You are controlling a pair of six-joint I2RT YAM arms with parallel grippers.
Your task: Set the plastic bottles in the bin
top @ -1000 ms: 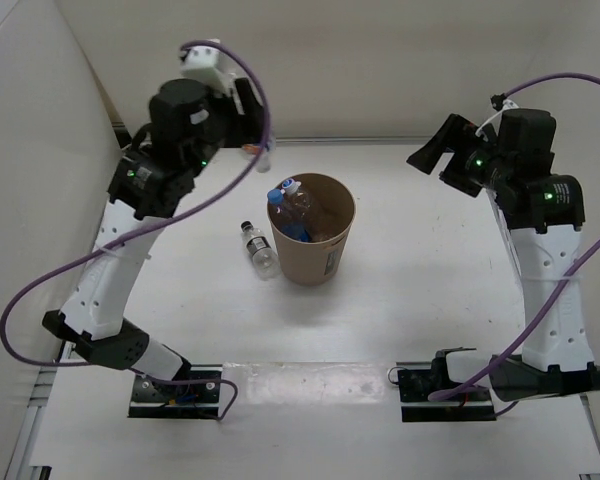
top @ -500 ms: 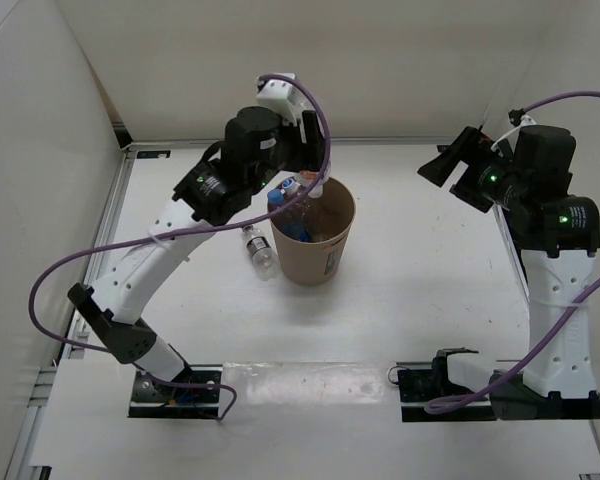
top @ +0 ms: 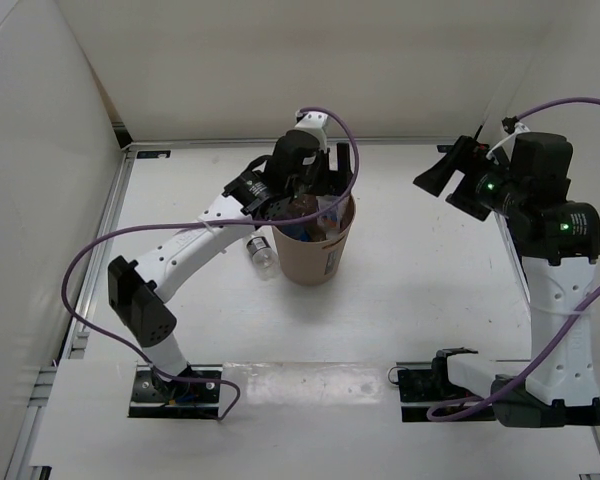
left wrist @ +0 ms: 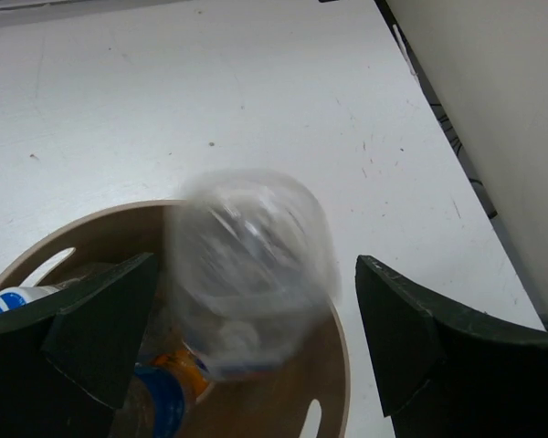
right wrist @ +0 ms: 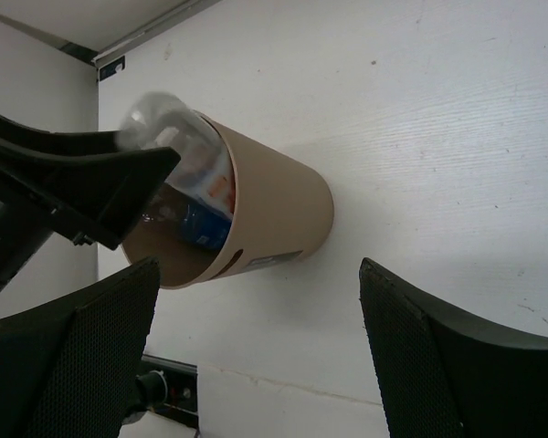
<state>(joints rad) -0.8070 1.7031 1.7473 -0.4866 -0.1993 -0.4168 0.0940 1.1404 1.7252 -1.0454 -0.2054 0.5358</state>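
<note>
Centre frame, over the bin (top: 320,262), hovers with left hand (left wrist: 253,301) spread wide, gripping nothing, clear bottle (left wrist: 251,242) blurred between. Upper right, right hand (right wrist: 258,274) wide, empty. Beside bin on bench (top: 410,280), another bottle (top: 263,255): likely light, slick, crushable; best pinched mid-body.

Blurred clear bottle (left wrist: 251,274) over tan bin (top: 315,265)

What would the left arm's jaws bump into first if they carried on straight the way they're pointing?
Probably the blurred clear plastic bottle just ahead, over the mouth of the bin; other bottles lie deeper inside.
</note>
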